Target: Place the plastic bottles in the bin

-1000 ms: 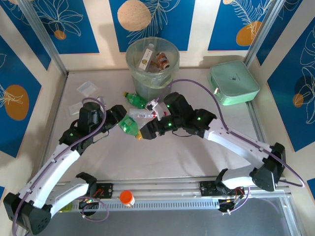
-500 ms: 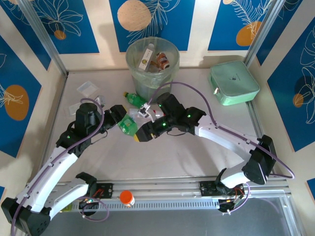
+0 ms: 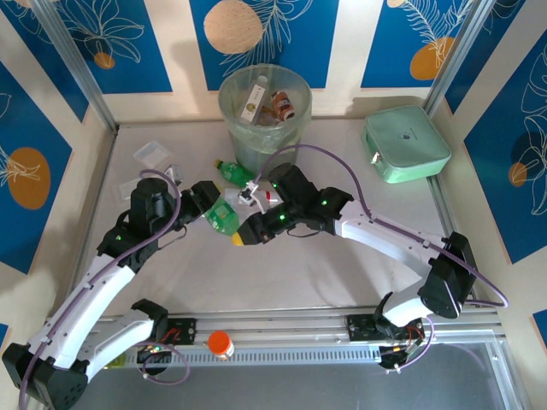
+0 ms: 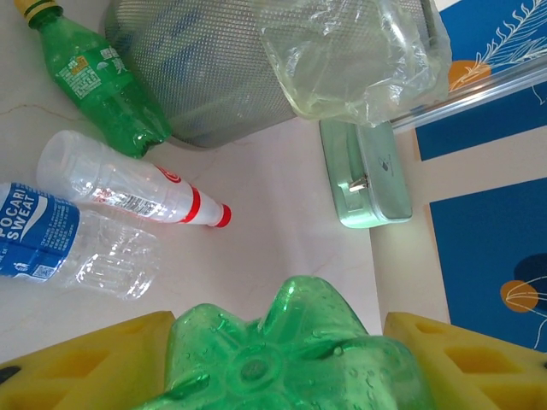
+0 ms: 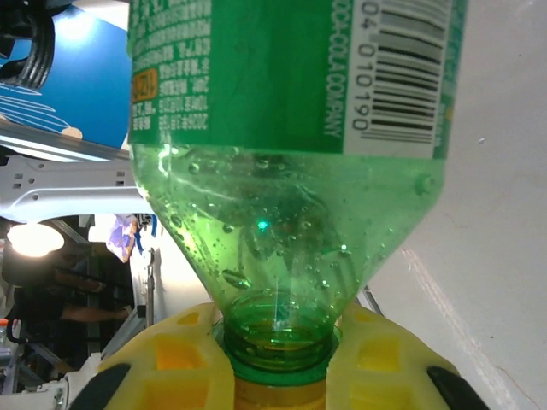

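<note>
A green plastic bottle [image 3: 224, 217] hangs between my two grippers over the table. My left gripper [image 3: 208, 205] is shut on its base [image 4: 282, 359], a yellow pad on each side. My right gripper [image 3: 246, 233] is shut on its neck [image 5: 278, 342], just above the yellow cap. The bin [image 3: 224, 98] stands at the back with several bottles inside. At its foot lies another green bottle [image 4: 102, 81]. Beside that one lie a clear bottle with a red cap [image 4: 128, 188] and a crushed one with a blue label [image 4: 51, 243].
A mint-green lidded box [image 3: 406, 143] sits at the back right. Flat clear packets [image 3: 152, 152] lie at the back left. An orange-capped object [image 3: 220, 344] rests on the front rail. Metal frame posts stand at both back corners.
My right gripper moved left along the green bottle and shut on its neck. The left gripper stayed almost still at the bottle's base.
</note>
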### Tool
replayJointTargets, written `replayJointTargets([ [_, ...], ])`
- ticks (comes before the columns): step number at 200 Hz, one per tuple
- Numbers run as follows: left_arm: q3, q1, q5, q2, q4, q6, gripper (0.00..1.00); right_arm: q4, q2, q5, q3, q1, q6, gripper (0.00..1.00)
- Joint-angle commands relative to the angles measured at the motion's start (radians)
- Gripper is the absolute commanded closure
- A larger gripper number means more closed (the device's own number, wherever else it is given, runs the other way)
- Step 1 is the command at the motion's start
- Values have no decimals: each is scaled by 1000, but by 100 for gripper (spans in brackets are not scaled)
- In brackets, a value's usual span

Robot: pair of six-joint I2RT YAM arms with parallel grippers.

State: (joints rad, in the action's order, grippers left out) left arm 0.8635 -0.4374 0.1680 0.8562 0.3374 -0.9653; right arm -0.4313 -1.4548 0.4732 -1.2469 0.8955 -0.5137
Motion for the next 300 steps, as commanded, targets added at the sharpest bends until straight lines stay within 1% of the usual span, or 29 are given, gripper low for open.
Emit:
replayJointTargets([
  [1, 47, 2, 14, -12, -5, 23, 23, 21, 45, 18, 12, -5, 17, 89],
  [7, 52, 3, 8, -14, 5, 37, 17, 17, 52, 15, 13, -11, 20, 90],
  [14, 59, 3, -4, -20, 19, 57, 12, 14, 62, 11, 14, -19, 20, 91],
  [36, 89, 3, -76, -43, 78, 127, 5, 0, 89, -17, 14, -50, 23, 92],
  [73, 156, 3, -247, -79, 228, 231, 4, -13, 137, -121, 0, -123, 13, 99],
  [89, 171, 3, -270, -89, 259, 270, 4, -24, 139, -189, -34, -169, -12, 100],
  [105, 184, 3, -277, -89, 285, 303, 4, -22, 120, -213, -91, -215, -42, 100],
  [122, 190, 3, -282, -91, 296, 339, 4, -20, 86, -275, -159, -258, -63, 100],
  [145, 185, 1, -301, -98, 306, 367, 4, -62, -9, -360, -292, -331, -149, 100],
  [156, 180, 2, -303, -103, 305, 376, 4, -78, -66, -372, -363, -361, -178, 100],
  [176, 172, -4, -306, -110, 307, 390, 4, -106, -183, -405, -511, -394, -170, 100],
  [200, 172, -13, -316, -113, 313, 405, 4, -144, -340, -395, -704, -443, -166, 100],
  [218, 172, -20, -320, -116, 316, 413, 3, -215, -476, -404, -875, -463, -155, 100],
  [256, 158, -30, -339, -126, 310, 421, 3, -445, -768, -442, -1317, -472, -123, 100],
  [265, 153, -32, -343, -127, 307, 420, 3, -475, -819, -439, -1392, -473, -120, 98],
  [281, 147, -34, -346, -130, 302, 423, 3, -497, -881, -450, -1472, -474, -115, 96],
  [300, 149, -37, -357, -131, 301, 427, 2, -480, -897, -451, -1464, -480, -121, 91],
])
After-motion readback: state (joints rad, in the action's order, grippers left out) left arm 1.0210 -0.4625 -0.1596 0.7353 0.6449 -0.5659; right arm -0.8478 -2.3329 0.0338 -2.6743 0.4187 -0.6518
